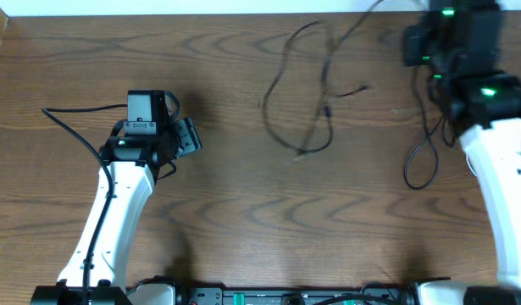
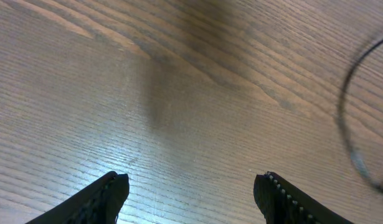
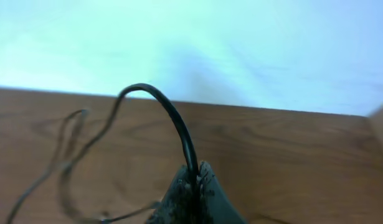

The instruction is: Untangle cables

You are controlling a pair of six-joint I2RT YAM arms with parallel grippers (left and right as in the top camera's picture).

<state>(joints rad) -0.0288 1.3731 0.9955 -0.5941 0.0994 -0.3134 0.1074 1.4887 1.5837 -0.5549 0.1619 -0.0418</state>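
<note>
Thin black cables [image 1: 326, 110] lie in loose crossing loops on the wooden table [image 1: 243, 212], back centre, with small plug ends [image 1: 362, 87]. One strand runs up toward the far edge. My right gripper [image 1: 412, 41] is at the back right. In the right wrist view it [image 3: 196, 174] is shut on a black cable [image 3: 172, 115], which arches up out of the fingertips and drops away to the left. My left gripper [image 1: 191, 135] is over bare wood at the left, apart from the cables, and stands open [image 2: 191, 186] with nothing between its fingers [image 2: 110, 193]. A blurred cable curve [image 2: 345, 124] shows at that view's right edge.
A thin black loop [image 1: 419, 165] lies on the table beside the right arm [image 1: 497, 169]. A thicker black lead [image 1: 69, 127] trails from the left arm [image 1: 116, 212]. The table's far edge meets a pale wall [image 3: 241, 50].
</note>
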